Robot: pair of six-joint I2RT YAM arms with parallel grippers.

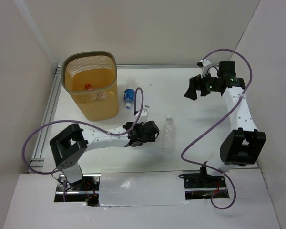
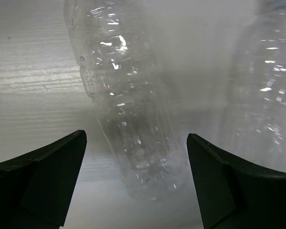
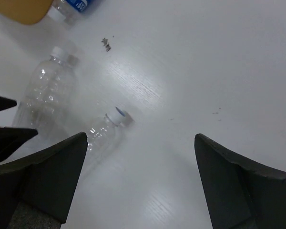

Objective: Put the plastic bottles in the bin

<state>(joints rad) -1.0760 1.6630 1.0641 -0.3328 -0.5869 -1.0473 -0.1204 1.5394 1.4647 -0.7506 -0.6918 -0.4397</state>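
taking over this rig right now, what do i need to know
Left end effector: open, low over the table, jaws either side of a lying clear bottle, not closed on it.
Right end effector: open, empty, raised at the far right.
Bin: far left, upright.
Done: at least one red-capped bottle lies inside the bin.
Left: three bottles on the table. These are the clear bottle at the left end effector, a second clear bottle mid-table, and a blue-labelled bottle just right of the bin.
Likely next: close the left on its bottle and carry it to the bin.
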